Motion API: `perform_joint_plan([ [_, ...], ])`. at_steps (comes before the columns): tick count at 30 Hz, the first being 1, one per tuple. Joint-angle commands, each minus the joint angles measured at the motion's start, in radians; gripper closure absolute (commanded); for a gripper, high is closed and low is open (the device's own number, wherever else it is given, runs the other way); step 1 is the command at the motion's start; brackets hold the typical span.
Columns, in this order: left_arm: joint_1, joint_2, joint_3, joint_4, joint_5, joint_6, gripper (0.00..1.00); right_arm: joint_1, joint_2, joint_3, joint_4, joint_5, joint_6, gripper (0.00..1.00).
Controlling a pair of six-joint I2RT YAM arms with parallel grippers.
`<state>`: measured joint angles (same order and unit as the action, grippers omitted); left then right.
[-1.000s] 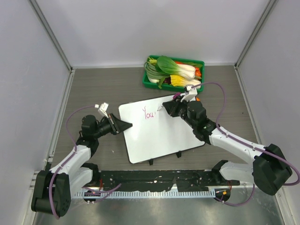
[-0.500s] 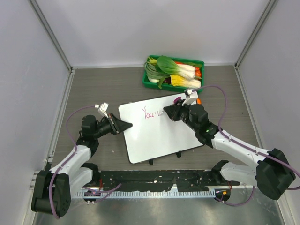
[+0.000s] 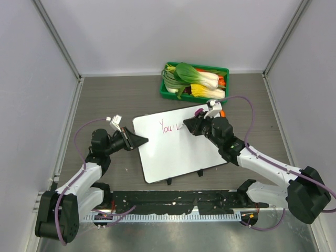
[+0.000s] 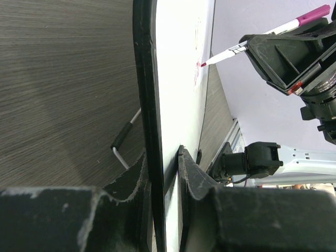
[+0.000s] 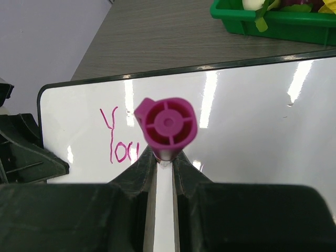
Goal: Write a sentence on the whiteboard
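Observation:
The whiteboard (image 3: 176,152) stands propped at a slant on the table, turned a little. My left gripper (image 3: 142,140) is shut on its left edge, with the black rim (image 4: 149,105) between the fingers (image 4: 191,168). My right gripper (image 3: 188,124) is shut on a pink marker (image 5: 167,126), cap end toward the camera. The marker's tip (image 4: 202,64) meets the board just right of the pink writing. The sentence (image 5: 118,139) reads "You" at the board's upper left (image 3: 167,126); an apostrophe and the start of another letter show after it.
A green tray (image 3: 164,90) of vegetables stands just beyond the board's far edge, also in the right wrist view (image 5: 273,23). Two black clips (image 3: 169,181) stick out of the board's near edge. Grey walls close in the table on both sides.
My right gripper has slid the marker a little to the right and nearer along the writing line, and is still moving. The left gripper and the board have not moved.

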<state>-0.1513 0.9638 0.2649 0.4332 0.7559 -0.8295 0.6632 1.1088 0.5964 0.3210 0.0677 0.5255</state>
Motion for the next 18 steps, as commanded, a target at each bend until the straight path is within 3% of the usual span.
perform_joint_plan([
  [1,-0.001,0.013,-0.009,-0.096,-0.150,0.196,1.00,-0.002,0.019,0.051,0.026,0.060,-0.018,0.99],
  [18,-0.004,0.012,-0.010,-0.096,-0.150,0.196,1.00,-0.008,0.065,0.097,0.012,0.103,-0.019,0.99],
])
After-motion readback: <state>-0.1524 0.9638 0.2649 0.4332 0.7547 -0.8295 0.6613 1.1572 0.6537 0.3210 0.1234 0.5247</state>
